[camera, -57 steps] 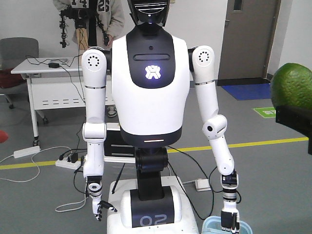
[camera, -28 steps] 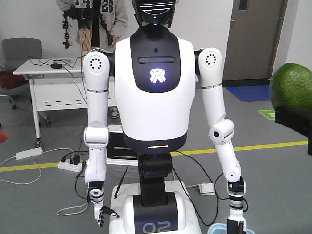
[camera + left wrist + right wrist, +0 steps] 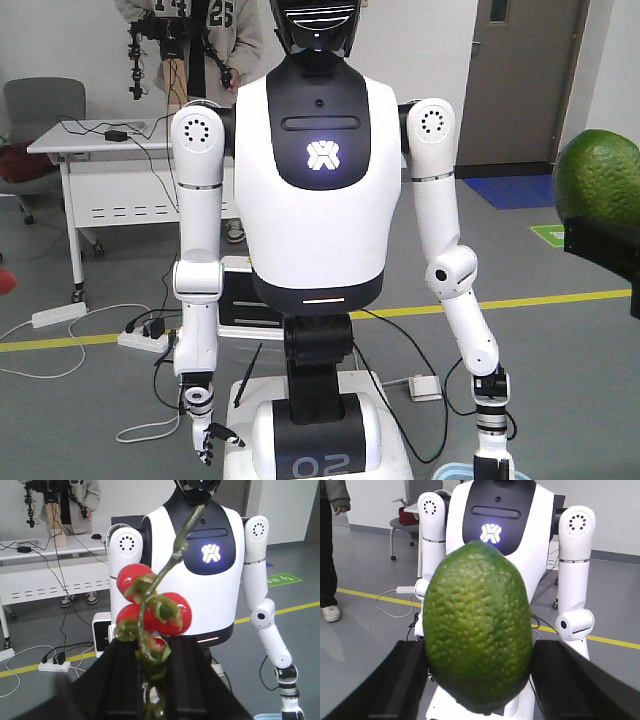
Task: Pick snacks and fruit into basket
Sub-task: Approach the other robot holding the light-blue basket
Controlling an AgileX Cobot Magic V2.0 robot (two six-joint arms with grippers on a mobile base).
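Observation:
The fruit (image 3: 479, 630), a green oval with pebbly skin, fills the right wrist view, and my right gripper (image 3: 480, 652) is shut on its sides. In the front view the fruit (image 3: 598, 178) shows at the right edge, above the gripper's black finger (image 3: 605, 250). My left gripper (image 3: 155, 650) is shut on the green vine of a cluster of red cherry tomatoes (image 3: 152, 610). A sliver of the pale blue basket (image 3: 455, 471) shows at the bottom edge, by the white humanoid's lowered hand (image 3: 492, 462); the same basket (image 3: 270, 716) appears low in the left wrist view. The snacks are out of view.
A white and black humanoid robot (image 3: 318, 200) stands directly ahead on a wheeled base marked 02. Behind it are a white table (image 3: 100, 150) with cables, a person (image 3: 190, 40), a grey chair (image 3: 35, 110) and a yellow floor line (image 3: 560, 298).
The humanoid's arm on the right side has swung outward and down, carrying the basket almost out of the bottom edge. The fruit keeps its place at the right edge.

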